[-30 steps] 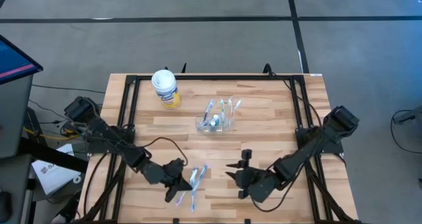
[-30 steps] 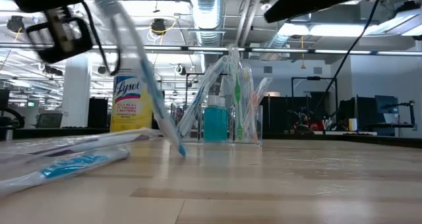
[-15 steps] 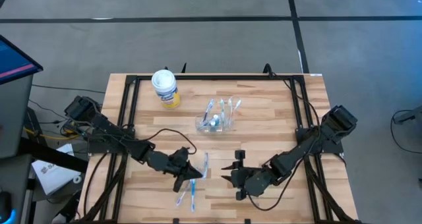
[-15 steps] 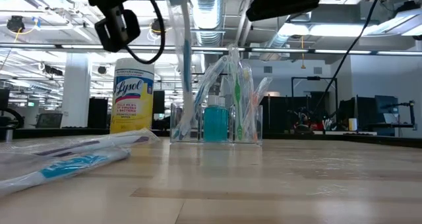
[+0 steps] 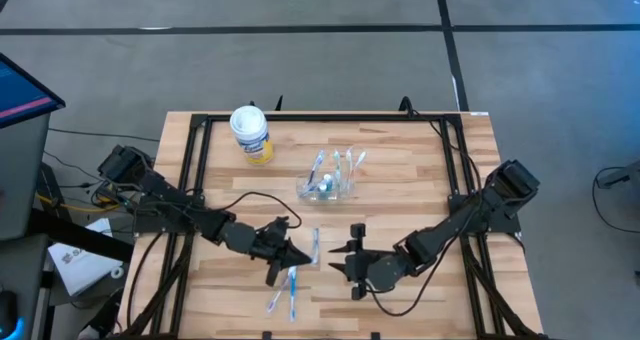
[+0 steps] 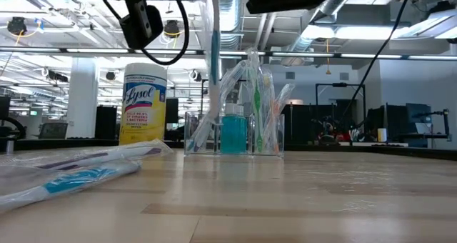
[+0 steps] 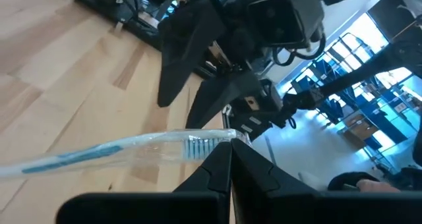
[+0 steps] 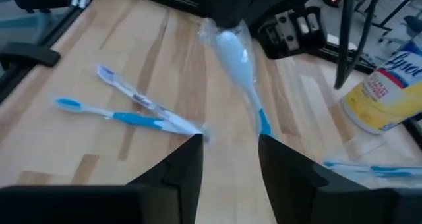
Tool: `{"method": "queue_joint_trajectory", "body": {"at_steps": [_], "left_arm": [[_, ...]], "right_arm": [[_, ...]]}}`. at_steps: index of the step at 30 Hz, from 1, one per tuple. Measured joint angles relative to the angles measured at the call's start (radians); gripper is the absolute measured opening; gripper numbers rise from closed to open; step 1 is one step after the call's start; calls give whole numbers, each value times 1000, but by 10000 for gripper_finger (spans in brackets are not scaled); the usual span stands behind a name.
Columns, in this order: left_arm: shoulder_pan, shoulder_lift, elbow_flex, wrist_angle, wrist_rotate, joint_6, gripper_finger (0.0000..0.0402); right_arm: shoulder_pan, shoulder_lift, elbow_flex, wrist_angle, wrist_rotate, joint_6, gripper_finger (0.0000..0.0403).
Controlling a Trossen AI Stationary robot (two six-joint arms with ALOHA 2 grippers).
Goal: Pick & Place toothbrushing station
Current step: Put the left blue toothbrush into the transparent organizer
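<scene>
A slim blue-and-white toothbrush in clear plastic wrap (image 5: 314, 246) is pinched by the left gripper (image 5: 290, 257), now carried closer to the right gripper (image 5: 343, 261), whose fingers are spread just beside its tip.

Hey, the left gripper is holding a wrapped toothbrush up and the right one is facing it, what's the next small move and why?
Probably ease the right gripper forward around the wrapped toothbrush. The left gripper is shut on one end, holding it off the table, and the right's open fingers already frame its free end in the right wrist view, looking like a handover.
</scene>
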Motion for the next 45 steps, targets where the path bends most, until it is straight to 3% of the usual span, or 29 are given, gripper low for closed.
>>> {"method": "queue_joint_trajectory", "body": {"at_steps": [15, 41, 45], "left_arm": [[32, 0, 0, 53, 6, 45, 0], [51, 0, 0, 129, 19, 97, 0], [51, 0, 0, 129, 19, 97, 0]], "right_arm": [[-66, 1, 0, 104, 3, -116, 184], [-104, 1, 0, 172, -49, -193, 114], [-110, 1, 0, 193, -49, -198, 89]]}}
